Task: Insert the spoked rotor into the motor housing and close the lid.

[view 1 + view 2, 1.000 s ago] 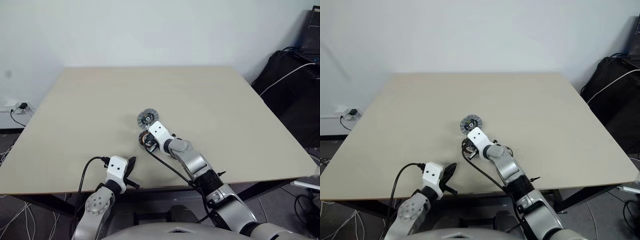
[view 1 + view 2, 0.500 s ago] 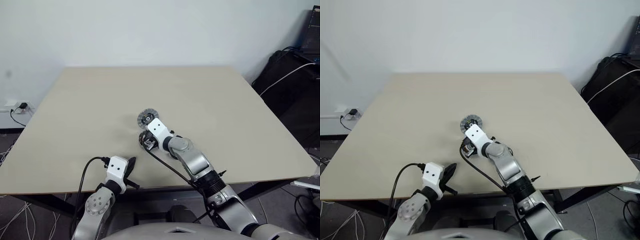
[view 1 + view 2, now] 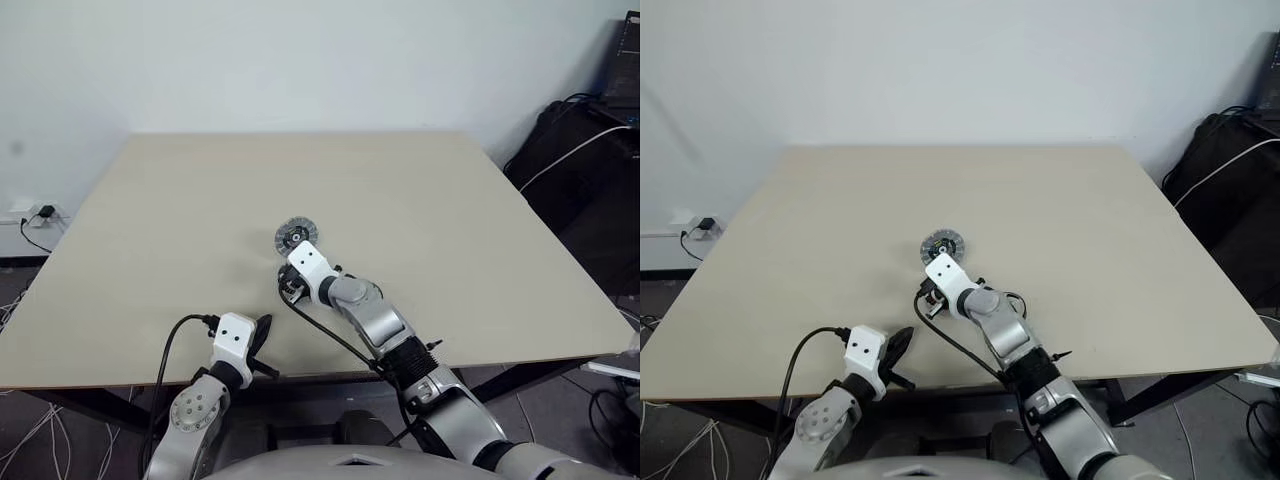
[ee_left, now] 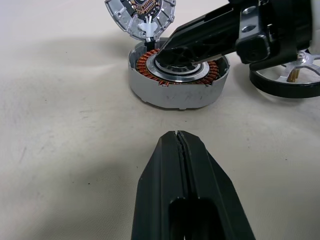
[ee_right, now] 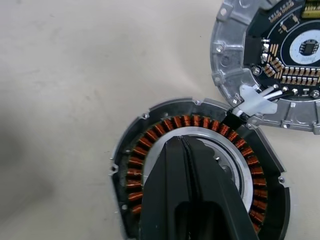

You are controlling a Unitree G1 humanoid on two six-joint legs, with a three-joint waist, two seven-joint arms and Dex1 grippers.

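Observation:
The motor housing [image 4: 175, 95], a grey cup ringed with copper windings, sits on the table just in front of the lid [image 4: 141, 17]. The lid lies with its circuit-board face up and is joined to the housing by white wires. My right gripper [image 5: 182, 139] is shut, and its tips rest over the housing's silver centre. In the left wrist view the right gripper [image 4: 167, 46] reaches across the housing from the side. The spoked rotor [image 4: 285, 91], dark-rimmed with silver spokes, lies beside the housing under that arm. My left gripper [image 4: 177, 134] is shut and empty, a short way before the housing.
The beige table [image 3: 450, 220] stretches wide around the parts. The table's front edge [image 3: 120, 380] runs close to my left gripper [image 3: 263, 330]. Dark bags and cables [image 3: 590, 150] lie on the floor at the right.

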